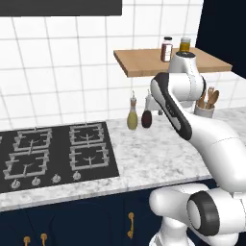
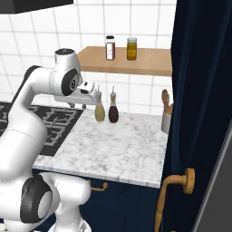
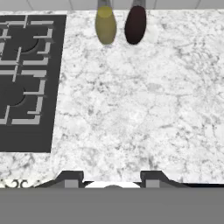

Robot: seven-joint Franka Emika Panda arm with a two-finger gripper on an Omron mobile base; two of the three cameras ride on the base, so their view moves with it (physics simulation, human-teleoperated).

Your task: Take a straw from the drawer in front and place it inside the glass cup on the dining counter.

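The gripper (image 3: 112, 178) hangs above the marble worktop (image 3: 144, 109), fingers parted with nothing between them. A black hob (image 1: 53, 153) lies left. Against the tiled far wall stand a yellow oil bottle (image 1: 132, 115) and a dark bottle (image 1: 146, 116), just beside each other. Straw, glass cup and dining counter: location cannot be told.

Drawer (image 2: 118, 194): dark navy front, horizontal brass handle (image 2: 97, 185), sits directly under the marble worktop (image 2: 113, 145) front edge. Looks closed, flush with neighbouring fronts.
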